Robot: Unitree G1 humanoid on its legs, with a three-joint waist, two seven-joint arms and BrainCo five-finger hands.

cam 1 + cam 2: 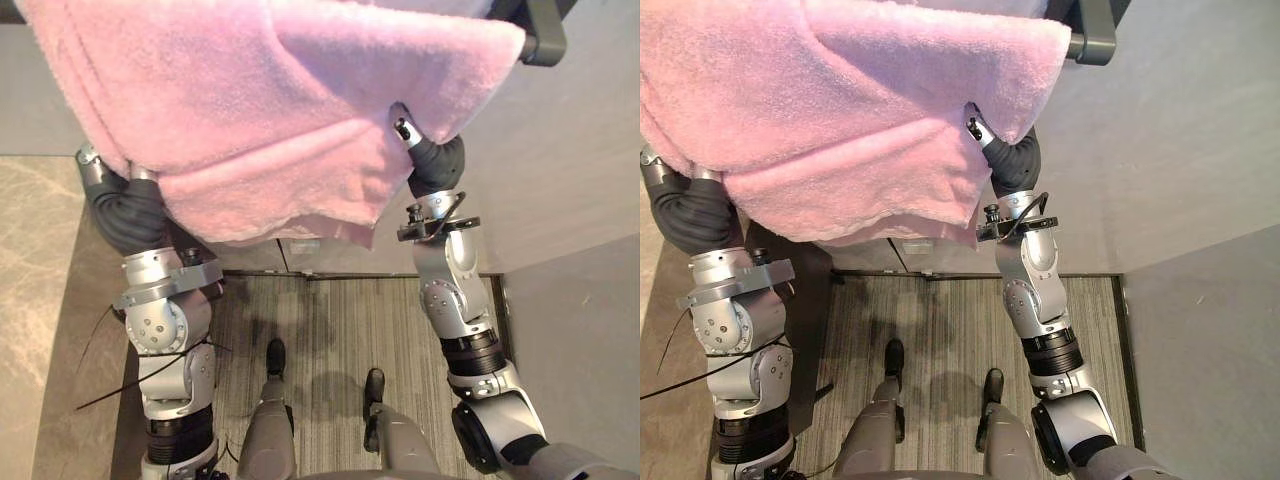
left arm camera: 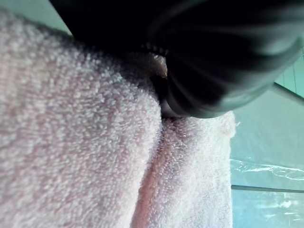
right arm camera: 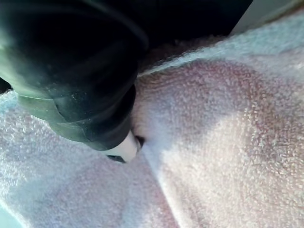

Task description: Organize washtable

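A big pink towel (image 1: 260, 100) is up high in front of the robot, spread wide and folded so one soft layer hangs over another; its lower edge sags in a curve well above the floor; the left hand (image 1: 125, 212) goes up under the towel on the left side and the cloth hides most of it, so I cannot tell if it is grasping the towel or let loose; the right hand (image 1: 436, 160) is at the towel's right part, with a fingertip in plain view pressing into the near side of the cloth, and I cannot tell if it is clenched either; up close, each hand's dark cover sits right against the fluffy cloth; a dark bar (image 1: 545, 42) pokes out just past the towel's top right corner; down below is a striped rug (image 1: 340, 330); a grey wall (image 1: 570, 160) stands on the right
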